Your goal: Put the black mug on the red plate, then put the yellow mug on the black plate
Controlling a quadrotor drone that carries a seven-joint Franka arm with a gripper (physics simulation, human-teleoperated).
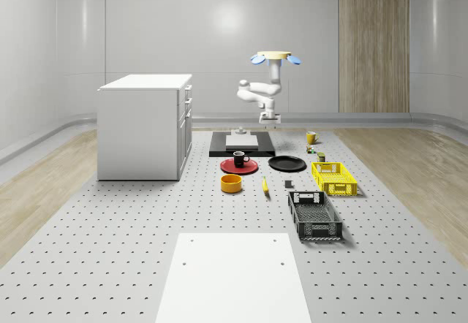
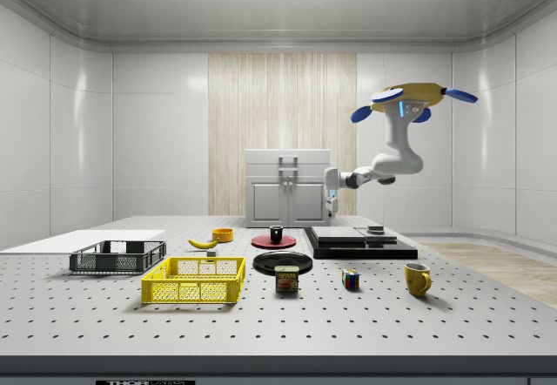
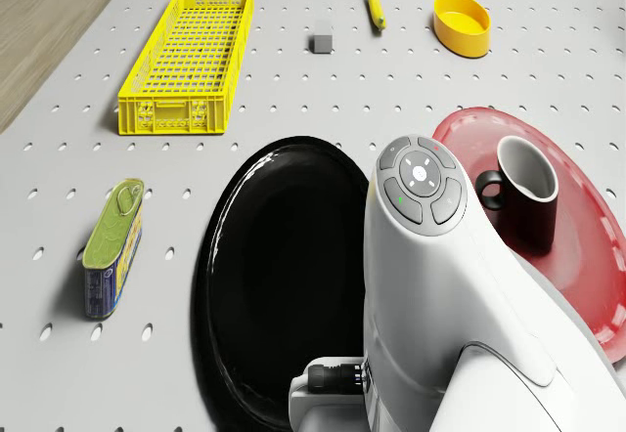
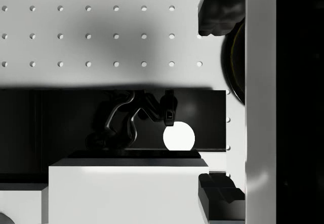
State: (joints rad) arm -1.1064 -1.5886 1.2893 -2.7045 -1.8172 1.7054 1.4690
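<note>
At the table's [image 1: 110, 264] near edge: a white sheet [image 1: 234, 275], lying flat. Behind it, toward the right edge: a black crate [image 1: 314, 215], then a yellow crate [image 1: 334, 177].

Mid-table, in a row: an orange bowl [image 1: 231, 183], a banana [image 1: 265, 185], a small grey block [image 1: 288, 185].

Just behind the bowl: the red plate [image 1: 232, 168], round, shallow and glossy. Standing upright on it: the black mug [image 1: 240, 158], glossy black outside, pale inside, handle turned toward the black plate [image 1: 287, 164]. Seated well inside the red rim, off centre.

Beside the red plate, close but apart: the black plate, round and shiny, mirroring the room's light.

Further back toward the right edge: a can [image 1: 319, 155] and a coloured cube [image 1: 311, 148], both near the black plate. Behind these: the yellow mug [image 1: 311, 137], upright on the bare table, glossy yellow with a loop handle, well apart from both plates.

Far centre: a black slab [image 1: 241, 150] carrying a white block [image 1: 242, 140]. Toward the left edge: a white cabinet [image 1: 145, 126].

Above the slab, clear of it: the gripper [image 1: 269, 122], pointing down, fingers [image 4: 216, 16] spread wide with nothing between them.

Hovering high over the far part of the table, behind the slab: the drone [image 1: 272, 57], arm bent down beneath it.
</note>
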